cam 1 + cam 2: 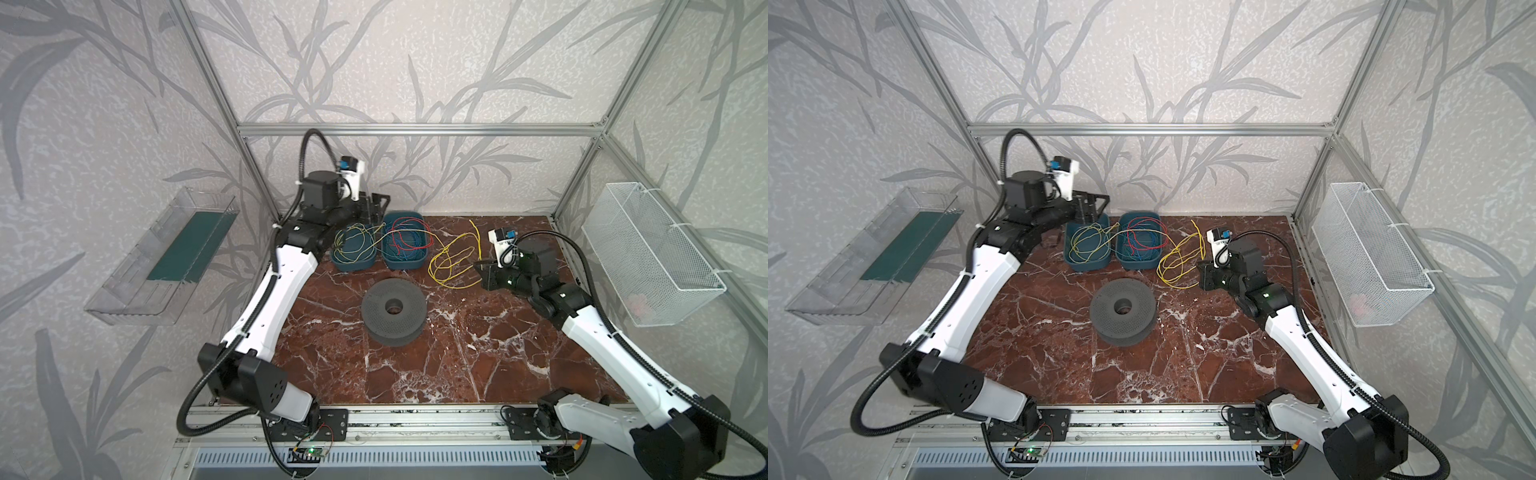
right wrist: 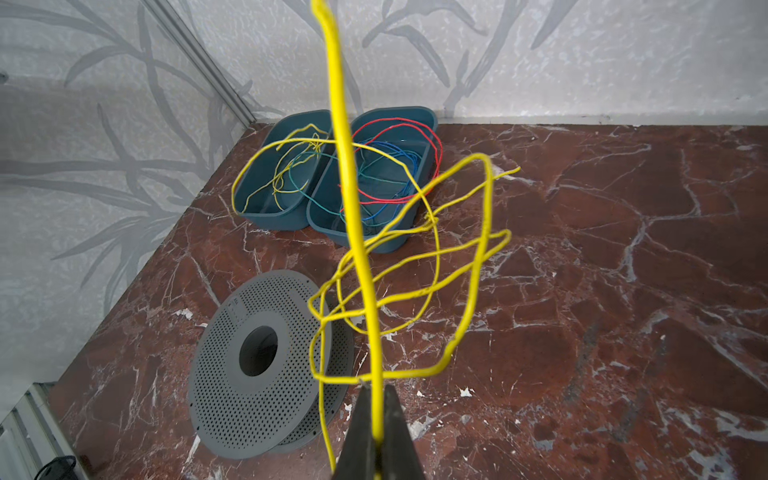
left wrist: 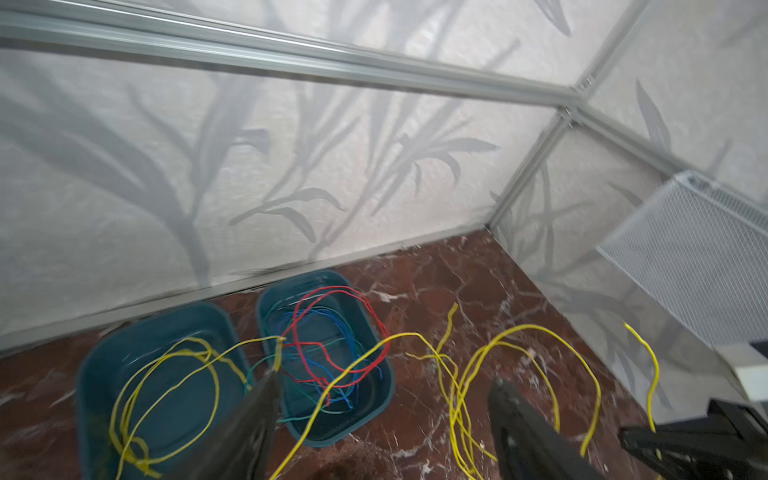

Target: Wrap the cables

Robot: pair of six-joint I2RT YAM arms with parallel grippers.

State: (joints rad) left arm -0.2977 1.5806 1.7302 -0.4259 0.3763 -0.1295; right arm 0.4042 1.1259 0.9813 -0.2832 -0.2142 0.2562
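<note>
Marble counter (image 1: 478, 357), walled cell.

In both top views: grey spool (image 1: 394, 309) bare at centre, so I judge the wrapping not begun. Yellow cables (image 1: 453, 266) sprawl to its upper right and trail into the blue bins (image 1: 405, 262).

Left wrist: my left claw (image 3: 385, 378) gapes wide, gripping nothing; picture blurred.

Right wrist: right claw (image 2: 377, 399) pinches one yellow strand, its far end cut off at frame top.

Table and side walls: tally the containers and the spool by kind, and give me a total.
Blue bins: 2
Grey spool: 1
White mesh basket: 1
Clear plastic tray: 1
Total: 5
</note>
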